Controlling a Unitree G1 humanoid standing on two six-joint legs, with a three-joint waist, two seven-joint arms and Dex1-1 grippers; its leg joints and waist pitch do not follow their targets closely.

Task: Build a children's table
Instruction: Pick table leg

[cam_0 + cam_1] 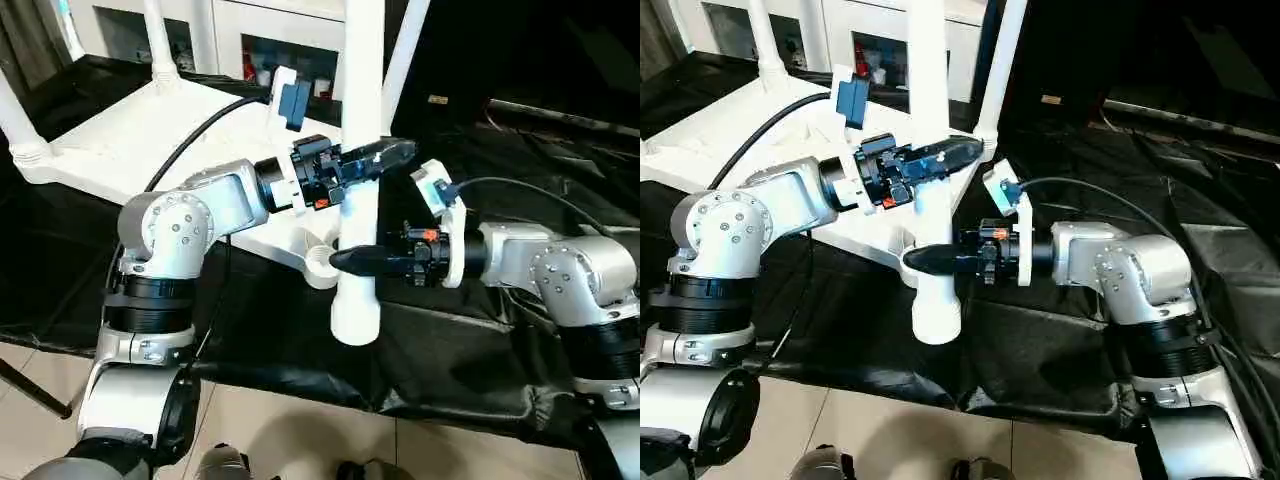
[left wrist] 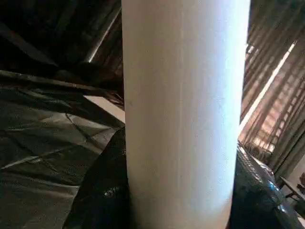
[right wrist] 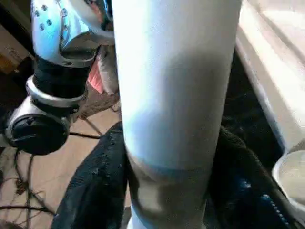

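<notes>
Both jaws around white tube leg [image 1: 358, 200] above black-draped work table [image 1: 450, 340].

The upright white leg [image 1: 358, 200] stands between the two claws, blocking the way from one to the other. Just left of its lower end sits the tabletop's [image 1: 150, 140] empty corner socket [image 1: 320, 262]. To the right, the black-draped worktop [image 1: 520, 150] lies bare. Fitted legs [image 1: 160, 45] stand far left.

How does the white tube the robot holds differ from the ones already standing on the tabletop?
The held leg hangs free, gripped by both grippers; the fitted legs sit in the tabletop's corner sockets. The held leg's lower end is open and unseated, beside an empty socket. All are white tubes.
</notes>
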